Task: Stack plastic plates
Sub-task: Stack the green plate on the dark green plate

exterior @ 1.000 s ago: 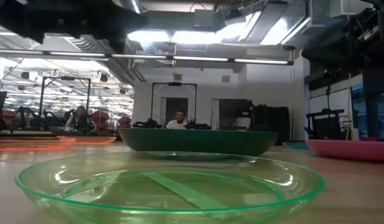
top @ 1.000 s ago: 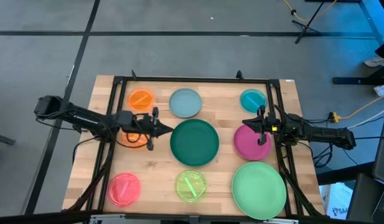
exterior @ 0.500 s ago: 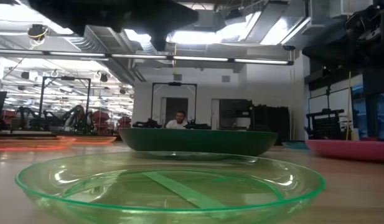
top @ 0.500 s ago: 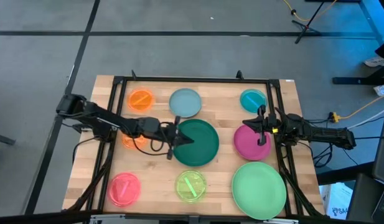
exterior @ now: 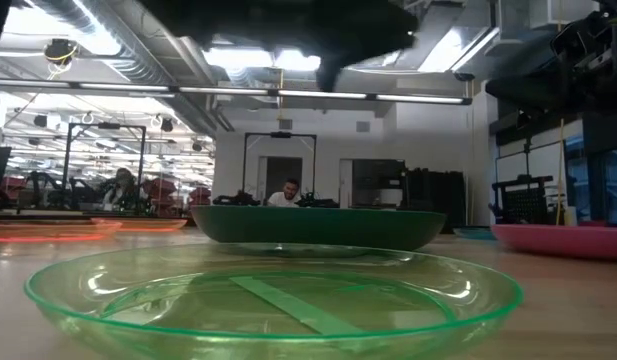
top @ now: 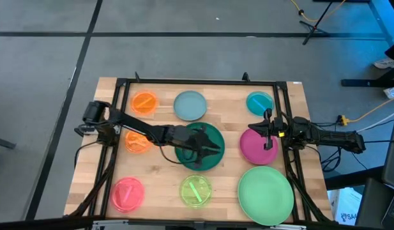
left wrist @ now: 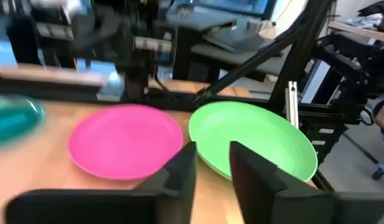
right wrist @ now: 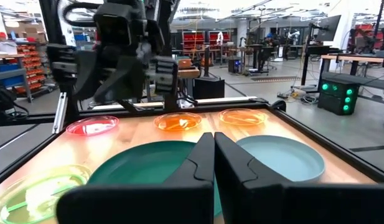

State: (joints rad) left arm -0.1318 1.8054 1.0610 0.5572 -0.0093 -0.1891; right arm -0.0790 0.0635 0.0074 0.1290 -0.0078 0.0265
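Observation:
Nine round plates lie flat on the wooden table, each on its base. The dark green plate (top: pixel 212 131) is in the middle, the magenta plate (top: pixel 255 148) to its right, and the light green plate (top: pixel 265 195) at the near right. Pale blue (top: pixel 189 105), teal (top: pixel 260 102) and orange (top: pixel 144 102) plates line the far side. A second orange plate (top: pixel 136 143) is at the left, with pink (top: pixel 128 193) and lime (top: pixel 195 190) plates near. My left gripper (top: pixel 206 150) is open, high over the dark green plate. My right gripper (top: pixel 268 133) is shut over the magenta plate's far edge.
A black metal frame (top: pixel 197 82) runs around the table's far edge and down both sides. In the low view the lime plate (exterior: pixel 273 295) fills the foreground, with the dark green plate (exterior: pixel 318 225) behind it. People sit in the room beyond the table.
My left arm has swung toward the table's right, from over the second orange plate to over the middle of the dark green plate. That orange plate now shows more fully. No plate has moved.

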